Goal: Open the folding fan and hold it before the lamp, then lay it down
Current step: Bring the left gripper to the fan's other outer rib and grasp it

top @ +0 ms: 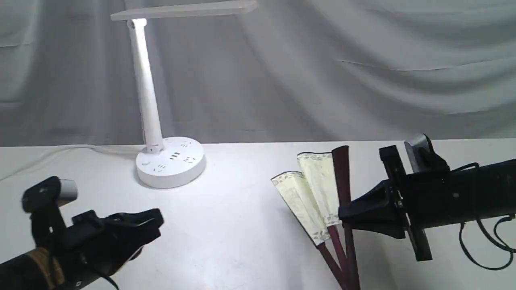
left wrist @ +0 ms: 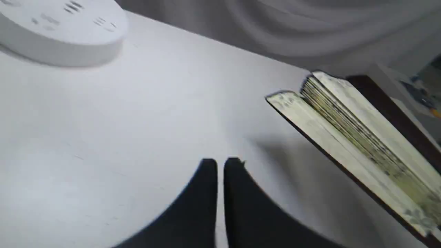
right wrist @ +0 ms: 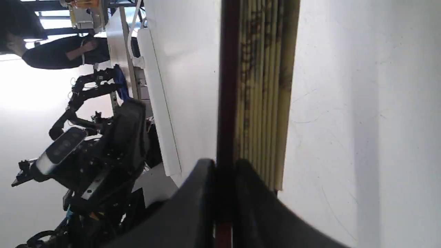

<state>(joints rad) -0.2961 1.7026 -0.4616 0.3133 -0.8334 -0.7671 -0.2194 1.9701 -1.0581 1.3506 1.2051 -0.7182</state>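
1. My left gripper hangs low over the white table. Its black jaws are pressed almost together, with a mere sliver between them and nothing in them.
2. Beyond its fingertips stands the white desk lamp, with a tall slim stem, a flat bar head and a round socketed base.
3. Well off to the right of my left gripper is the pleated cream paper folding fan with dark maroon wooden ribs. It is only partly spread: two leaves of paper splay away from the outer guard, and the other pleats are bunched tight.
4. My right gripper is clenched on that maroon guard. The paper rises past its fingertips and the ribs run down beneath it, out of frame, so I cannot tell whether the pivot touches the table.
5. I judge the opening step is in hand.
   - My right gripper should hold the guard firmly.
   - My left gripper should cross over, part its jaws and take the loose leaf nearest it by its wooden rib, not by the paper.
   - It should then swing that rib in an arc about the pivot rather than tug it straight, so the pleats unfold evenly without tearing.
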